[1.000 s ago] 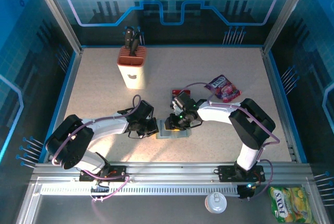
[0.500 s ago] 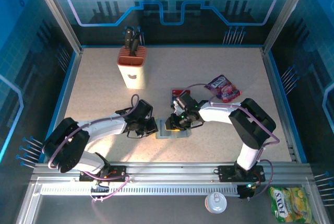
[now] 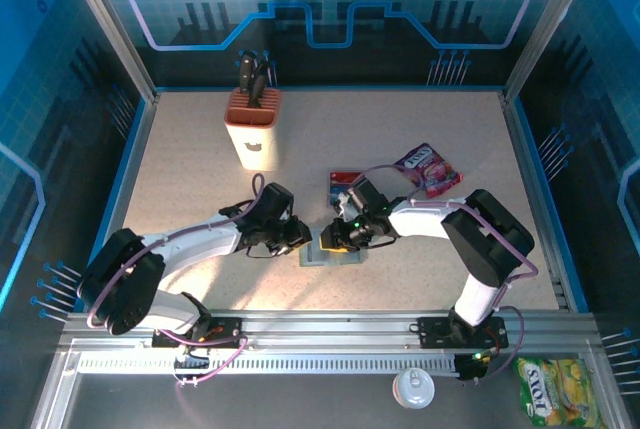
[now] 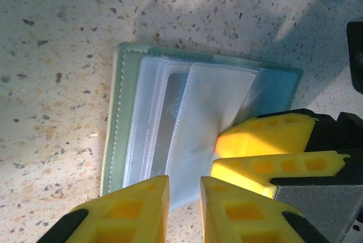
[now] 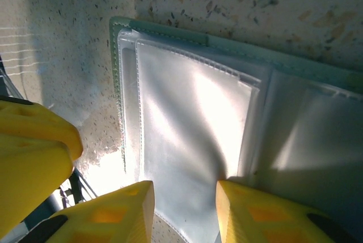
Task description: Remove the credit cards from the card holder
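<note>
The card holder (image 3: pixel 331 253) lies open on the table between both grippers, a grey-green bifold (image 4: pixel 121 119) with clear plastic sleeves (image 5: pixel 193 118) inside; I see no card in the sleeves. A blue credit card with a red band (image 3: pixel 343 180) lies flat on the table just behind the right wrist. My left gripper (image 4: pixel 184 195) hovers at the holder's near edge, fingers a narrow gap apart, with only sleeve edge and table showing between them. My right gripper (image 5: pixel 184 197) stands open over a sleeve, one fingertip (image 5: pixel 238 195) pressing at the sleeve's fold. Its fingers (image 4: pixel 261 138) lift a sleeve flap in the left wrist view.
A tan knife block (image 3: pixel 253 129) stands at the back left. A purple snack packet (image 3: pixel 428 169) lies right of the card. Blue walls (image 3: pixel 130 159) fence the table. The two grippers' fingers nearly touch over the holder.
The left gripper has risen a little and opened slightly over the holder. The right gripper has turned slightly, uncovering more of the card behind it.
</note>
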Controlling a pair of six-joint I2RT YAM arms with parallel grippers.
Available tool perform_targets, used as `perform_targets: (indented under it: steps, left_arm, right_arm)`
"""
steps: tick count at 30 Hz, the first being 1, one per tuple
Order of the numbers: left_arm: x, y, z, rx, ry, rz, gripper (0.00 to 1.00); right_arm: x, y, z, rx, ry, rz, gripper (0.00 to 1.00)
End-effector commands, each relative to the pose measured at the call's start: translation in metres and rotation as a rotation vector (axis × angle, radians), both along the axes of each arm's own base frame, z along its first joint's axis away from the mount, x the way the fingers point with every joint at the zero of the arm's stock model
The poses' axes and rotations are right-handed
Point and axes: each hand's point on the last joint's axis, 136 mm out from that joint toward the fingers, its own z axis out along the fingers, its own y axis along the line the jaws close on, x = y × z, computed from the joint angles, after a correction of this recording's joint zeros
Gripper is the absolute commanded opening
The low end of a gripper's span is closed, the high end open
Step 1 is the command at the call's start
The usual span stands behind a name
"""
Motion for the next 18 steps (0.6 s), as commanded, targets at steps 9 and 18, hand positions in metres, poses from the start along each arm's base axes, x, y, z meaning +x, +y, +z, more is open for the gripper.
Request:
perform_targets:
  steps: [9,18]
  left_arm:
    - [0.005,-0.015,-0.009,-0.058,0.035,0.014,0.28]
    - [0.005,-0.017,-0.014,-0.067,0.042,0.018,0.31]
  right_arm:
    - [-0.004,-0.007,-0.006,0.06,0.054,-0.025,0.35]
    - [-0.006,-0.01,-0.011,0.068,0.069,-0.031,0.34]
